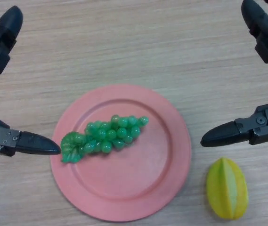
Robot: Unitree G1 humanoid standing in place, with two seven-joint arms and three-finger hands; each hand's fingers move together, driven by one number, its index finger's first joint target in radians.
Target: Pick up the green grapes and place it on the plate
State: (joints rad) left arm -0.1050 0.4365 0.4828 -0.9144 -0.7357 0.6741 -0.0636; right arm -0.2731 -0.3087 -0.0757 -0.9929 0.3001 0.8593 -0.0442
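A bunch of green grapes [105, 137] lies on the pink plate [138, 188], on its left half, with the leafy end over the left rim. My left hand [2, 136] is open at the left edge; its thumb tip is just beside the plate's left rim, close to the grapes' leafy end but apart from them. My right hand [261, 125] is open at the right edge, its thumb pointing toward the plate's right rim with a gap between. Neither hand holds anything.
A yellow-green starfruit [226, 188] lies on the wooden table [134, 42] to the right of the plate, below my right thumb.
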